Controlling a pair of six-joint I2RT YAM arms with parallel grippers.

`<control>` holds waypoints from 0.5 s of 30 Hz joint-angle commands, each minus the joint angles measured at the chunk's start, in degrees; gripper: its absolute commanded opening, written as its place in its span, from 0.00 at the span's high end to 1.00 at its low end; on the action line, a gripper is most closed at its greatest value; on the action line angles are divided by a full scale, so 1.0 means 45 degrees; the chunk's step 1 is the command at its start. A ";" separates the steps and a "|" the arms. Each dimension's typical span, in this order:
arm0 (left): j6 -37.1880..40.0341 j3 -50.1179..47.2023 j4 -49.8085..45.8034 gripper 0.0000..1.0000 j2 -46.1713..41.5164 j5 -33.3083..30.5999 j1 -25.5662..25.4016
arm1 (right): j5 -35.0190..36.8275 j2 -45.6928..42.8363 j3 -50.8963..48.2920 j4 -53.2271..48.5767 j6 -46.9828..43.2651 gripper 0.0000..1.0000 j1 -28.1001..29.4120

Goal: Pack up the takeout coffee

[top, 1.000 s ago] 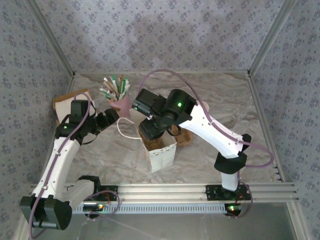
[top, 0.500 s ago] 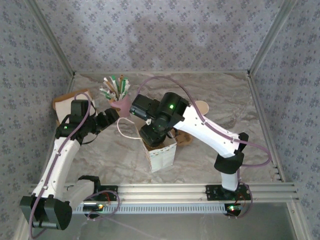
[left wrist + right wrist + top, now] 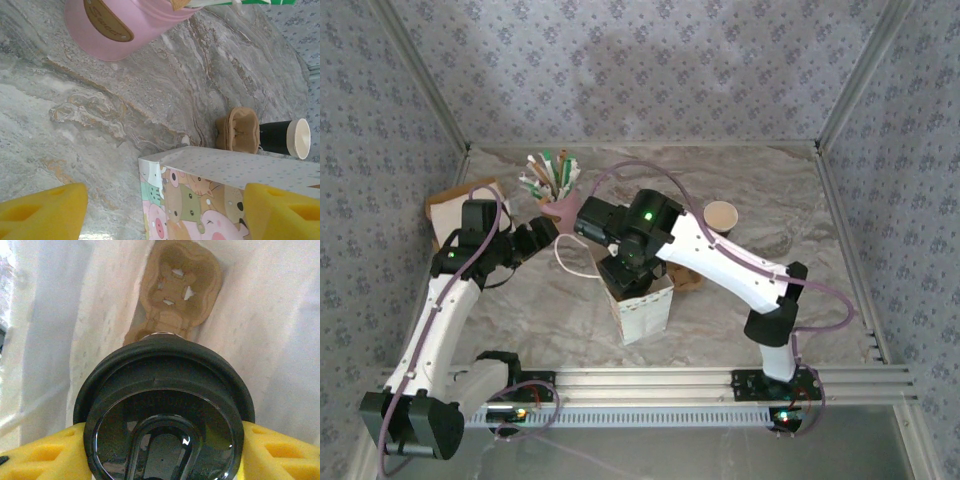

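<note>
The takeout coffee (image 3: 165,405) shows its round black lid, clamped between the yellow fingers of my right gripper (image 3: 162,450). It hangs inside the white paper bag (image 3: 645,310), above a brown cardboard cup carrier (image 3: 177,285) lying on the bag's bottom. From above, my right gripper (image 3: 625,270) reaches down into the bag's open top, and the cup is hidden there. My left gripper (image 3: 545,235) stands open to the left of the bag. Its yellow fingers (image 3: 40,210) frame the bag's cartoon-animal side (image 3: 200,195) without touching it.
A pink cup of straws (image 3: 560,200) stands behind the left gripper. A dark-walled paper cup (image 3: 720,215) stands right of the bag, with a second brown carrier (image 3: 242,130) beside it. A tan box (image 3: 455,205) sits at the far left. The bag's white cord handle (image 3: 570,262) loops out from its rim.
My right arm has lowered the lidded cup into the bag, uncovering the dark cup behind it. The left arm has not moved.
</note>
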 commanded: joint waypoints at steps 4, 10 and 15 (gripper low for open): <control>0.0205 0.0011 0.0223 0.19 -0.0085 0.0254 0.0093 | -0.0237 0.0297 -0.0221 -0.2410 0.0185 0.36 -0.0077; 0.0203 -0.0059 0.0320 0.19 -0.0168 0.0372 0.0086 | -0.0286 0.0337 -0.0474 -0.2401 0.0597 0.36 -0.0249; 0.0111 0.0061 0.0610 0.19 -0.0154 0.0393 0.0112 | -0.0261 0.0327 -0.0613 -0.2413 0.0761 0.36 -0.0386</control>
